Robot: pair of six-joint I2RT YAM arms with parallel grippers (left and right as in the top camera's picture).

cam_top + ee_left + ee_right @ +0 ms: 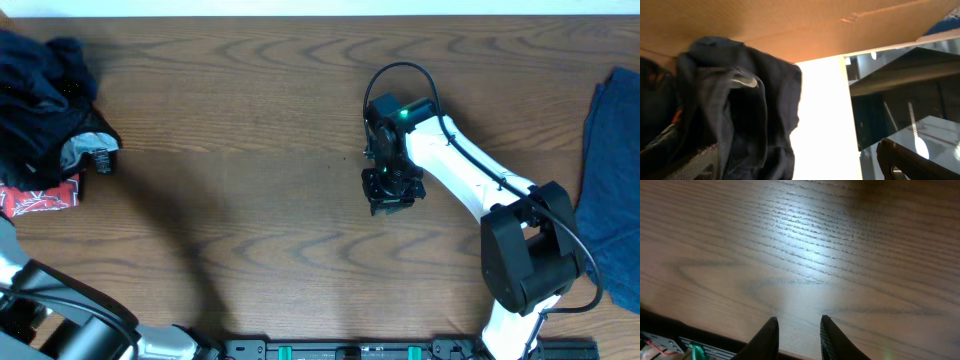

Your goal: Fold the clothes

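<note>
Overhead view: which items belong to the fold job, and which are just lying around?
Job:
- dark navy clothes pile, top left
- blue cloth, right edge
- red patterned piece beside the pile, probably cloth too

Lying about:
- cardboard, seen only in the left wrist view

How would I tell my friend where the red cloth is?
From above, find the left edge of the wooden table, where a heap of dark clothes sits. Just below that heap in the picture lies the red cloth, the only red piece, with white marks on it.
</note>
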